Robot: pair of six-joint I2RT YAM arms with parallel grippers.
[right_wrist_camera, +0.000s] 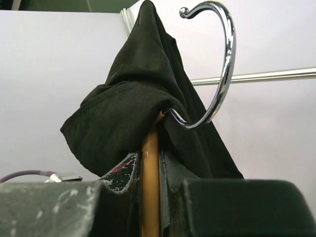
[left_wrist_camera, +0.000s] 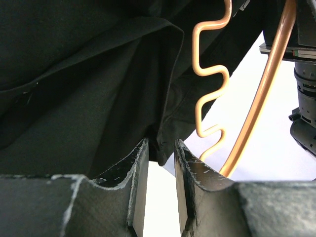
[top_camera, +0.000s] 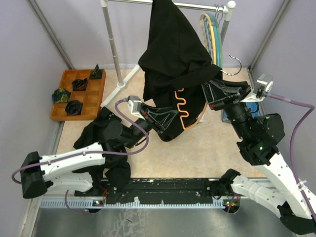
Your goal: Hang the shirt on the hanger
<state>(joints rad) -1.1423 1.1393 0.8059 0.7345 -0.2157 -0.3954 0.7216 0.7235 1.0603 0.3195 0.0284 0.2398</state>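
Top external: shirt [top_camera: 173,54] is draped over the hanger [top_camera: 181,101], held above the tabletop [top_camera: 207,148]; one wavy arm shows bare.
Right end effector [right_wrist_camera: 149,158]: clamped on the hanger just below its hook [right_wrist_camera: 217,74].
Left end effector [left_wrist_camera: 161,148]: jaws narrowly apart, shirt hem at the tips, no grip seen.
Done: draping, apparently.
Remaining: hem likely to be pulled down until both arms are covered.

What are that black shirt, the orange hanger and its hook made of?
Shirt: seemingly soft, thin matte fabric; it drapes in loose folds. Hanger: probably plastic, smooth and evenly orange with a slight sheen. Hook: likely chromed metal, mirror-bright.
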